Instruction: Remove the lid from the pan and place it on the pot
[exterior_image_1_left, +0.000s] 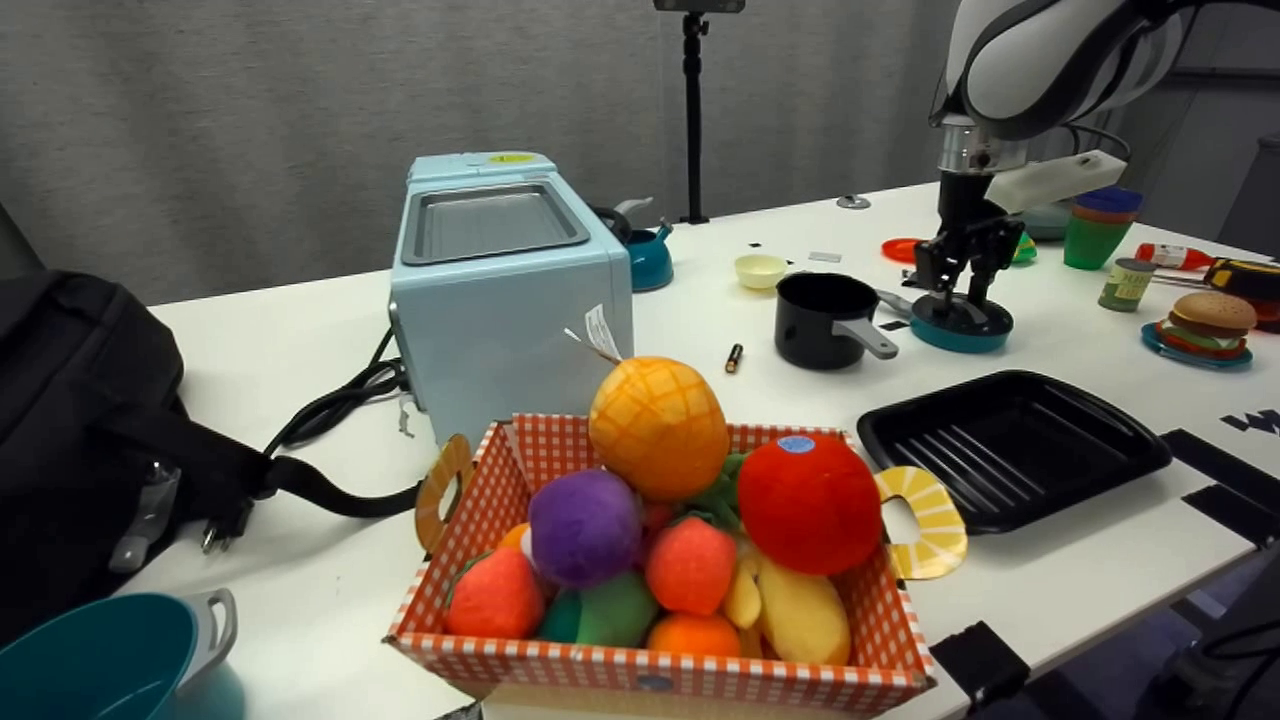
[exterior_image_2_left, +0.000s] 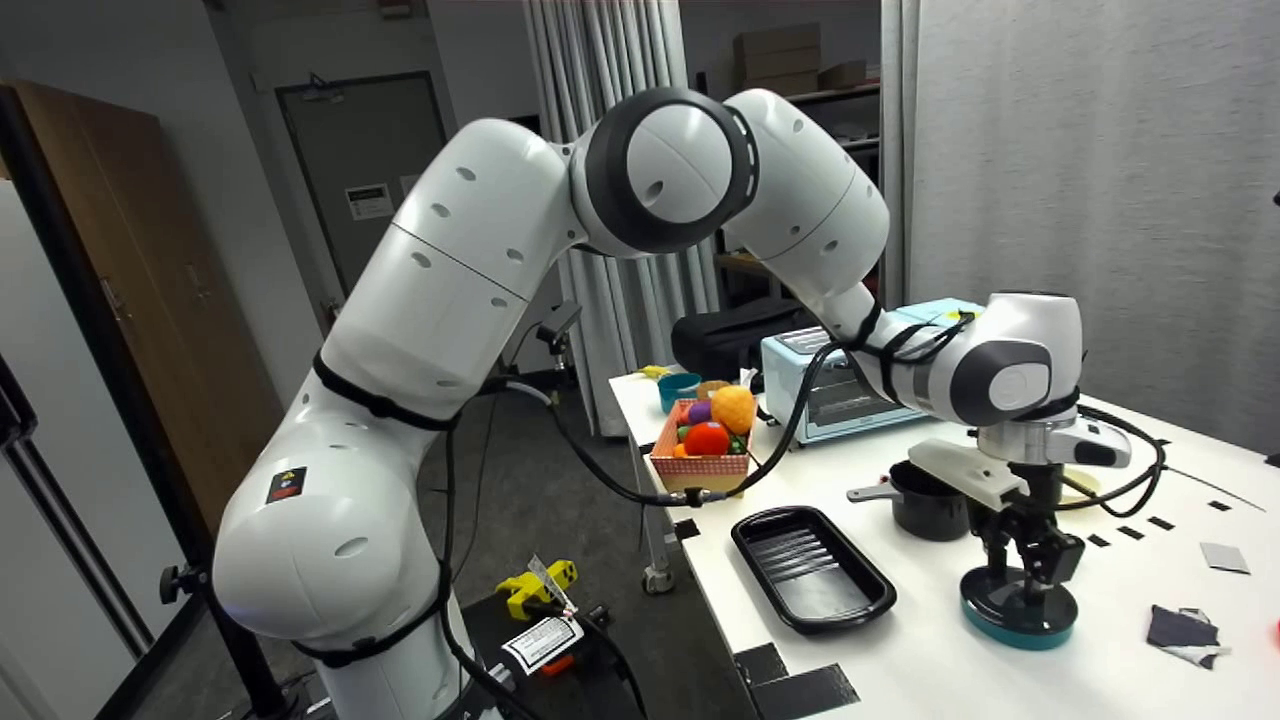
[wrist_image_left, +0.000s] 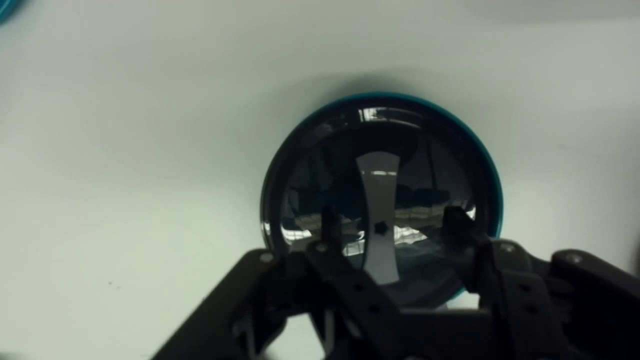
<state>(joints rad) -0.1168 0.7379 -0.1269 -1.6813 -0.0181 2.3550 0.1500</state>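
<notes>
The lid (exterior_image_1_left: 988, 322) is round, glossy and black with a grey strip handle; it sits on the small teal pan (exterior_image_1_left: 958, 342). The wrist view shows the lid (wrist_image_left: 345, 155) inside the pan's teal rim (wrist_image_left: 496, 175); the pan's inside is hidden. My gripper (exterior_image_1_left: 957, 292) is low over the lid in both exterior views. In the wrist view the gripper (wrist_image_left: 387, 222) is open, one finger on each side of the grey handle (wrist_image_left: 381, 200), with gaps to both. The small black pot (exterior_image_1_left: 812, 335) with a grey side handle stands uncovered beside the pan; it also shows in an exterior view (exterior_image_2_left: 928, 508).
A black ridged grill tray (exterior_image_1_left: 1030, 455) lies close to the pan and pot. A checked fruit basket (exterior_image_1_left: 640, 662) and a light-blue toaster oven (exterior_image_1_left: 510, 325) stand farther along. A pale yellow bowl (exterior_image_1_left: 760, 271), a battery (exterior_image_1_left: 734, 358) and a toy burger (exterior_image_1_left: 1208, 325) are on the table.
</notes>
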